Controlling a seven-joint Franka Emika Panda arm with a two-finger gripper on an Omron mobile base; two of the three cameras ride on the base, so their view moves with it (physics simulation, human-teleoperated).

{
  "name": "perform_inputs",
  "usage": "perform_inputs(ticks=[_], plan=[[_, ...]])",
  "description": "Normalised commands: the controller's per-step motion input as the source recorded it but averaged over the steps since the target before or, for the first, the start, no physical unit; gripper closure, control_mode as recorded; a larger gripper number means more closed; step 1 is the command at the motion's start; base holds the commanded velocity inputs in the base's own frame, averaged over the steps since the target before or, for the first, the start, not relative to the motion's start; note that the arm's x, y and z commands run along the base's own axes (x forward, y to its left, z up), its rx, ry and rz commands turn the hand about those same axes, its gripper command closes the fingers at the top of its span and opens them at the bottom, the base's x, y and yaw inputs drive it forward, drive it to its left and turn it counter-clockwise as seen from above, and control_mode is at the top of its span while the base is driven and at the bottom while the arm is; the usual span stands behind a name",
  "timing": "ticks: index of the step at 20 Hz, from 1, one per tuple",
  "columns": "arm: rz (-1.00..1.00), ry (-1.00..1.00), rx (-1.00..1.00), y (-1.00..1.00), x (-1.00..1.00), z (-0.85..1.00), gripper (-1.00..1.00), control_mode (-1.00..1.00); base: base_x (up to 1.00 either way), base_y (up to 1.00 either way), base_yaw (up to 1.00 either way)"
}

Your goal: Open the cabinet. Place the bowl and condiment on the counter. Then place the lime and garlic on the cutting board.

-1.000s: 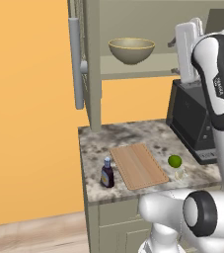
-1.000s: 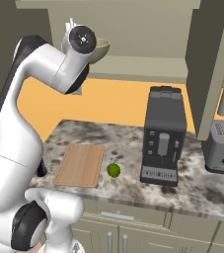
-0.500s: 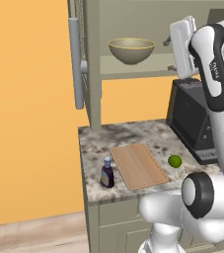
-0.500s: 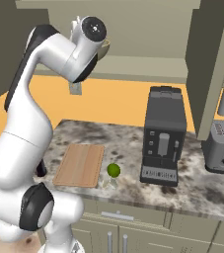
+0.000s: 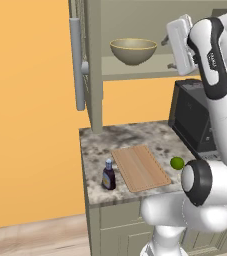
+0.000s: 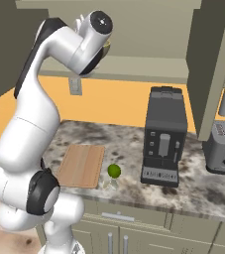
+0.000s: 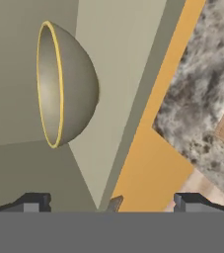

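- One cabinet [image 5: 92, 65] stands open, its door swung out edge-on at 9 o'clock of the opening, with one long grey bar handle [image 5: 76, 64] on it.
- One bowl [image 5: 133, 51] sits upright on the cabinet's inner shelf [image 5: 135, 72]; in the hand view it appears rolled on its side, rim toward 9 o'clock [image 7: 64, 84].
- One condiment [image 5: 108, 174] bottle stands upright on the counter [image 5: 97, 150], just beside the cutting board at the board's 8 o'clock in the left base view.
- One cutting board [image 5: 140, 167] lies flat on the counter, with nothing on it.
- One lime [image 5: 177, 162] rests on the counter just off the board's edge, at the board's 3 o'clock in the left base view.
- One pale, glassy lump [image 6: 109, 184] that may be the garlic lies against the lime [image 6: 114, 171] at its 6 o'clock in the right base view; too faint to be sure.
- One dark coffee machine [image 6: 162, 136] and one grey toaster [image 6: 224, 147] stand on the counter at 3 o'clock of the lime.
- One gripper [image 7: 111, 202], raised to shelf height at 3 o'clock of the bowl: fingertips [image 7: 32, 201] spread wide apart, holding and touching nothing.
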Motion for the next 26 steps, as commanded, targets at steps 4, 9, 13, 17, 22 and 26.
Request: perform_inputs(ticks=[4, 9, 13, 17, 22, 26], plan=[[0.03, 0.00, -0.07, 0.00, 0.17, -0.12, -1.00, -1.00, 0.00, 0.00, 0.00], [0.01, 0.00, -0.03, 0.00, 0.25, -0.02, -1.00, -1.00, 0.00, 0.00, 0.00], [0.00, 0.00, -0.01, 0.00, 0.34, 0.00, -1.00, -1.00, 0.00, 0.00, 0.00], [0.00, 0.00, -0.05, 0.00, 0.32, -0.04, -1.00, -1.00, 0.00, 0.00, 0.00], [0.00, 0.00, -0.05, 0.00, 0.31, -0.03, -1.00, -1.00, 0.00, 0.00, 0.00], [0.00, 0.00, -0.04, 0.00, 0.34, 0.00, -1.00, -1.00, 0.00, 0.00, 0.00]])
